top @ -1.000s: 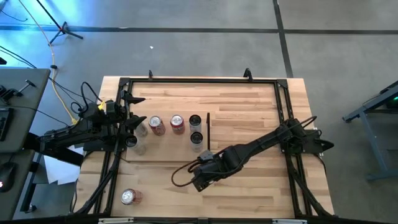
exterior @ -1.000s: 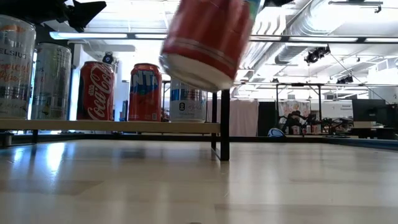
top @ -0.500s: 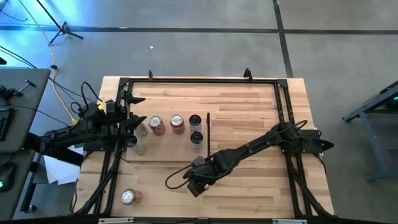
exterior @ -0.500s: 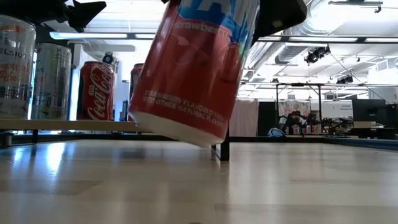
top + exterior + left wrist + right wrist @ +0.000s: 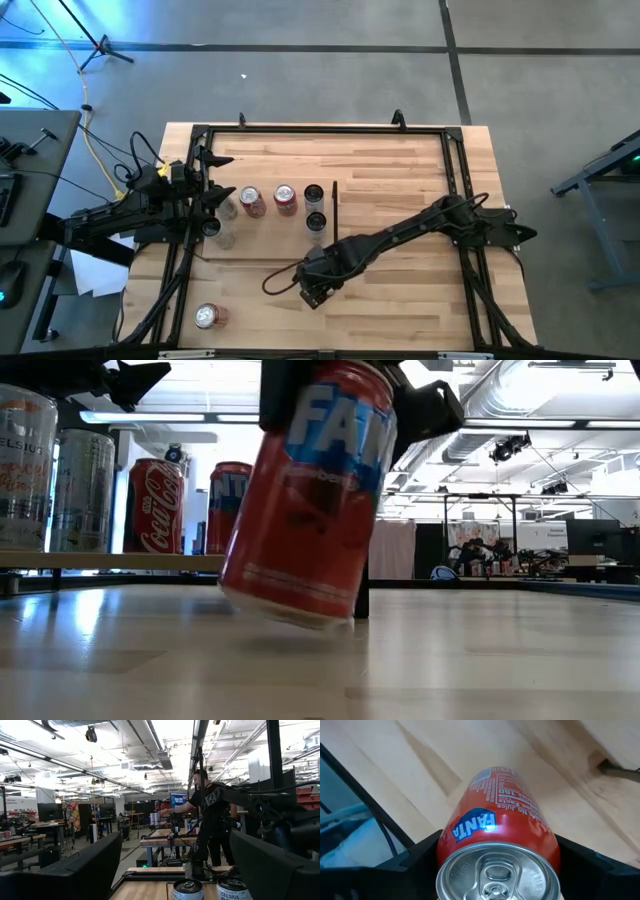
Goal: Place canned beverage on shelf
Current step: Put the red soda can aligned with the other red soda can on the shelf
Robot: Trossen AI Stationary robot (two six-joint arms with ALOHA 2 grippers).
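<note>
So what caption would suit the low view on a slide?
Right gripper holds a tilted red Fanta can just above the tabletop, in front of the stocked shelf.

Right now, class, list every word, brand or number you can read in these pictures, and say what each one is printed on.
"FANTA": on the red can held in the right hand.
"No Juice" and "160": small print on that same can.
"Coca-Cola": on the red can on the shelf.
"NT": visible part of a brand on the next red can.
"CELSIUS": on a can in the left wrist view.
Other small print is too blurred to read.
</note>
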